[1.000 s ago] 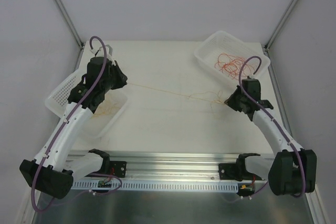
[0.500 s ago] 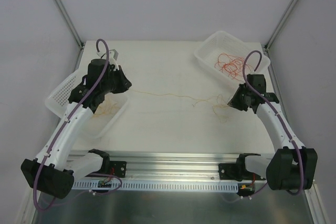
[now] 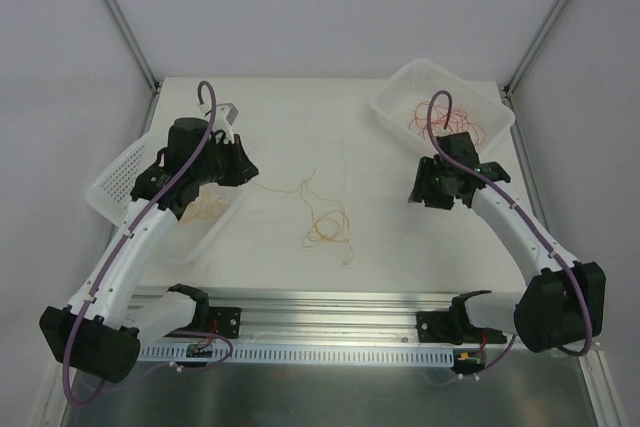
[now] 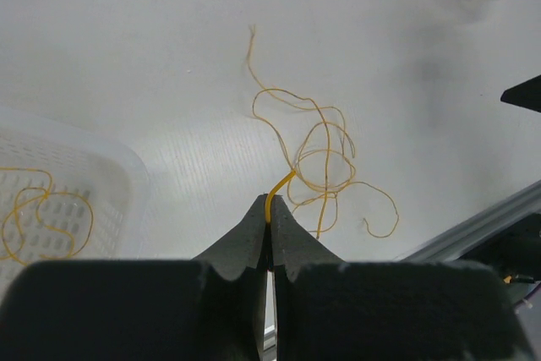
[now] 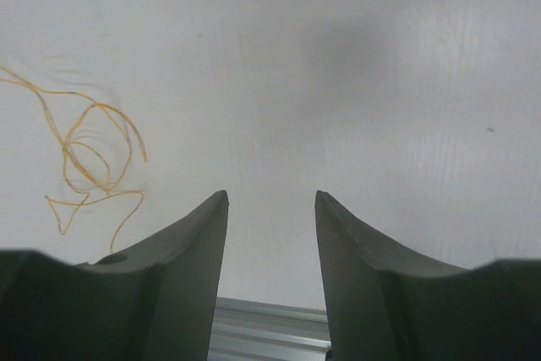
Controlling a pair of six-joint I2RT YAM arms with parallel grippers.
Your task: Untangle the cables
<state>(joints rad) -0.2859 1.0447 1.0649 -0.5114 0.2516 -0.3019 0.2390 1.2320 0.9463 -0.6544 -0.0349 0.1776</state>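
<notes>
The left jaws are pressed together, matte black wedges meeting in a fine seam, and clamp one end of a yellow-orange cable [image 4: 321,158]. This is a very thin, wiry strand. It rises from the seam in a short arc and then spreads ahead of the tips into several loose, overlapping loops lying on the table [image 3: 330,127], with one frayed end trailing farther ahead and another curling off to the right. The table is a pale, matte surface with a faint ribbed grain.

To the left of these jaws, and below them, stands a white plastic basket [image 4: 127,166] with a perforated floor. More yellow-orange strands [image 4: 34,217] lie coiled inside it. The left arm [image 3: 140,237] reaches forward from its base over this basket, with its wrist turned towards the middle of the table.

The right jaws stand apart, two smooth dark grey fingers [image 5: 355,259] with only bare table between them. The loops of the same cable lie well ahead of them and off to their left, clear of both fingers. The right arm [image 3: 510,232] slants inward from its base with its wrist tipped down. Just behind that wrist sits a second white mesh basket [image 3: 395,82] holding a tangle of red-orange cables [image 3: 415,122].
</notes>
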